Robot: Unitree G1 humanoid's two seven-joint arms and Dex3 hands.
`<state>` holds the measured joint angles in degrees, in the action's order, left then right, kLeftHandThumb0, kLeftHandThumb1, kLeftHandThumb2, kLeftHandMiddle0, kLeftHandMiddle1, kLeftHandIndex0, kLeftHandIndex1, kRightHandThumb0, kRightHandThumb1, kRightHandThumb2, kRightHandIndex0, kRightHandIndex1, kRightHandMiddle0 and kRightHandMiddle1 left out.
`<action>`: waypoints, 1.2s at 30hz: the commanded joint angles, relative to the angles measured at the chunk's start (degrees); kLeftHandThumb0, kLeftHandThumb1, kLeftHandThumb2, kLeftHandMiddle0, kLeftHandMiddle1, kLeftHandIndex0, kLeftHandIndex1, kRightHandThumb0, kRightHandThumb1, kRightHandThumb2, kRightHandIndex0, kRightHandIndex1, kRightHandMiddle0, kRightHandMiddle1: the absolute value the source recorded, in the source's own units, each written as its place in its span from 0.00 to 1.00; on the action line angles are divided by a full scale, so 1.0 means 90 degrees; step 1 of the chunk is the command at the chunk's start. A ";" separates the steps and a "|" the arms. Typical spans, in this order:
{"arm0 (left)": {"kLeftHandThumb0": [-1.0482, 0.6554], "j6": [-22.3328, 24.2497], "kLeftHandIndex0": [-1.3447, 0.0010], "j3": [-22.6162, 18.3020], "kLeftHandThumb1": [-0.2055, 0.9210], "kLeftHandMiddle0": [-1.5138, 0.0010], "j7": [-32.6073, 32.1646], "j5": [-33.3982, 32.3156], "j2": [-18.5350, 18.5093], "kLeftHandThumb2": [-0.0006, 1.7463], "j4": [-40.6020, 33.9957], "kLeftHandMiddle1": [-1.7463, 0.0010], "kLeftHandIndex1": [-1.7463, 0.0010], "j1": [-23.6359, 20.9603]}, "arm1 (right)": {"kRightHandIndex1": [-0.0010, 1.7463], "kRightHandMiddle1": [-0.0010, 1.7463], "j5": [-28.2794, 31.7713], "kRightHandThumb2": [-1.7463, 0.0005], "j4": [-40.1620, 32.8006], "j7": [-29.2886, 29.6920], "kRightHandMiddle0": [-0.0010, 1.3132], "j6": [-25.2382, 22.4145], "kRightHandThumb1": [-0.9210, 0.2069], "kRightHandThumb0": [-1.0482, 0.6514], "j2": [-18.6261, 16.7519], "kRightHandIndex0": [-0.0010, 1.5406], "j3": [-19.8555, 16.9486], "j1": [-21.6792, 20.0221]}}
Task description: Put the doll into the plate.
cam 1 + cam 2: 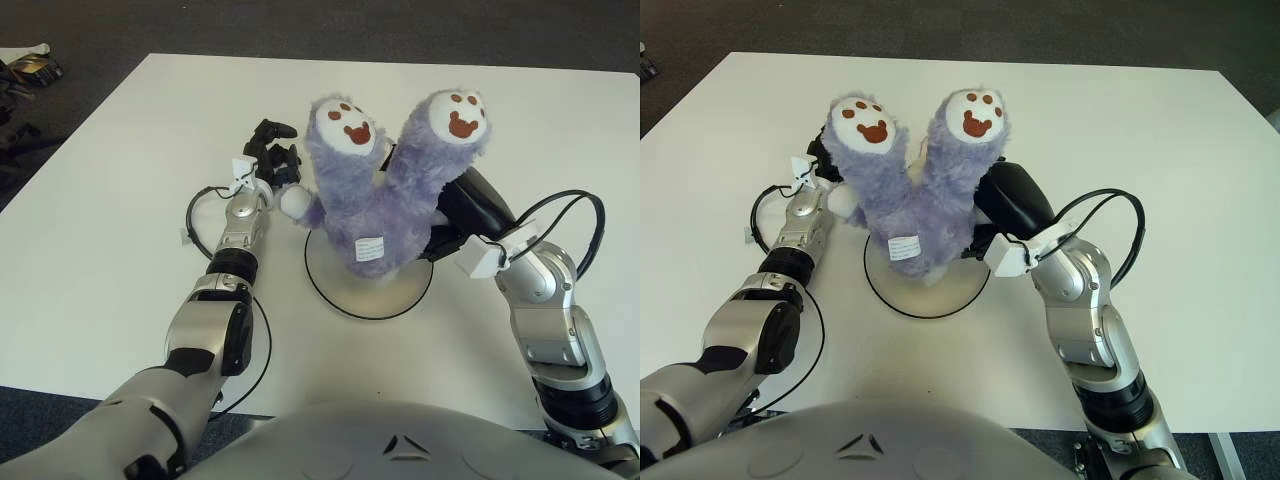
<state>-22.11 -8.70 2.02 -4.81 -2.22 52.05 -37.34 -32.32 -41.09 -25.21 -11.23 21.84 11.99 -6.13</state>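
Observation:
A fluffy purple doll [375,200] stands upside down on the round white plate [395,292], its two paw-printed feet pointing up. My right hand [468,205] is pressed against the doll's right leg, fingers wrapped behind the fur and hidden. My left hand [272,150] shows just left of the doll, fingers loosely spread, with the doll's white paw [295,202] touching its wrist side. The doll covers much of the plate; the plate's dark rim shows in front.
The white table [120,200] stretches left and right of the plate. Black cables loop beside both wrists [200,215]. Dark floor and some clutter [30,68] lie beyond the table's far left corner.

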 commanded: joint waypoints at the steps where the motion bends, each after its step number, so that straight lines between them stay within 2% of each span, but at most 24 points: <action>1: 0.61 0.0045 0.63 0.0010 0.47 0.58 -0.0080 0.0048 -0.0021 0.72 0.0132 0.00 0.13 0.0004 | 0.62 0.75 0.0101 0.32 -0.0093 -0.0060 0.11 0.0155 0.56 0.54 0.0109 0.01 -0.0133 -0.0127; 3: 0.61 0.0040 0.63 0.0014 0.47 0.59 -0.0108 0.0071 -0.0024 0.71 0.0140 0.00 0.12 -0.0002 | 0.60 0.74 0.0147 0.28 -0.0118 -0.0157 0.09 0.0156 0.60 0.56 0.0173 0.00 -0.0157 -0.0127; 5: 0.61 0.0019 0.64 0.0032 0.47 0.59 -0.0154 0.0113 -0.0028 0.71 0.0145 0.00 0.12 -0.0003 | 0.53 0.72 0.0237 0.24 -0.0166 -0.0328 0.05 0.0119 0.62 0.61 0.0255 0.00 -0.0188 -0.0131; 12: 0.61 -0.0049 0.63 0.0113 0.47 0.58 -0.0291 0.0303 -0.0059 0.72 0.0158 0.00 0.12 0.0003 | 0.43 0.68 0.0463 0.19 -0.0359 -0.0805 0.01 -0.0197 0.65 0.69 0.0416 0.00 -0.0283 -0.0141; 20: 0.61 0.0005 0.63 0.0221 0.46 0.58 -0.0394 0.0489 -0.0119 0.72 0.0131 0.00 0.12 0.0012 | 0.36 0.61 0.0410 0.19 -0.0542 -0.1065 0.00 -0.0585 0.68 0.67 0.0500 0.00 -0.0275 -0.0181; 23: 0.61 0.0059 0.65 0.0236 0.48 0.65 -0.0407 0.0512 -0.0131 0.73 0.0129 0.00 0.04 0.0000 | 0.33 0.59 0.0527 0.20 -0.0645 -0.1250 0.00 -0.0840 0.69 0.68 0.0526 0.00 -0.0288 -0.0243; 27: 0.61 0.0149 0.65 0.0233 0.49 0.68 -0.0415 0.0509 -0.0136 0.73 0.0129 0.00 0.01 -0.0019 | 0.28 0.56 0.0656 0.20 -0.0753 -0.1514 0.00 -0.1148 0.70 0.68 0.0602 0.00 -0.0280 -0.0342; 30: 0.61 0.0202 0.63 0.0226 0.47 0.60 -0.0409 0.0498 -0.0137 0.72 0.0122 0.00 0.10 -0.0027 | 0.23 0.53 0.0728 0.20 -0.0821 -0.1646 0.00 -0.1310 0.71 0.67 0.0646 0.00 -0.0287 -0.0394; 36: 0.61 0.0287 0.63 0.0187 0.46 0.58 -0.0364 0.0430 -0.0128 0.72 0.0134 0.00 0.12 -0.0058 | 0.20 0.52 0.0930 0.21 -0.0949 -0.1898 0.00 -0.1659 0.72 0.67 0.0754 0.00 -0.0325 -0.0493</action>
<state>-21.03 -6.79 -1.07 -0.58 -3.07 52.43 -37.91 -25.24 -48.38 -41.22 -24.68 27.61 10.02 -9.37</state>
